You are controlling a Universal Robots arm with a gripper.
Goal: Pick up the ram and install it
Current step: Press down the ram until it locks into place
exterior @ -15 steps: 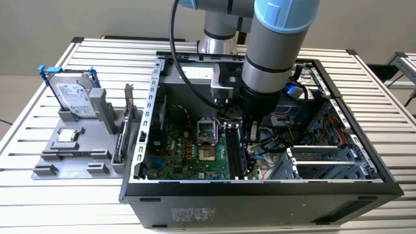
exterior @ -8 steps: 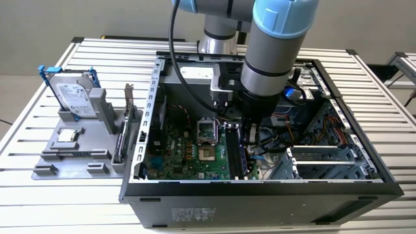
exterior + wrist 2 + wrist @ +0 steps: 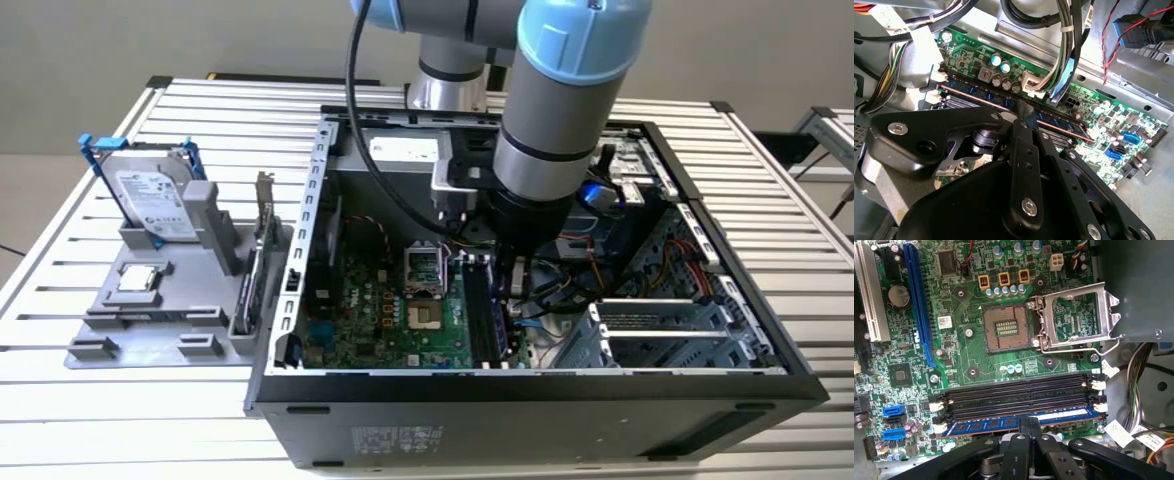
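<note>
Inside the open computer case (image 3: 534, 385), the gripper (image 3: 1030, 424) pinches the ram (image 3: 1004, 424) at lower centre of the first wrist view, seated along the motherboard's (image 3: 979, 365) outermost slot; installation apparently needs firm downward pressing.

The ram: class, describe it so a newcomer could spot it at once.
Inside the open computer case lies the green motherboard, with a bank of parallel black memory slots. The ram is the blue stick in the outermost slot, right at the gripper; its neighbouring slots are empty.
</note>
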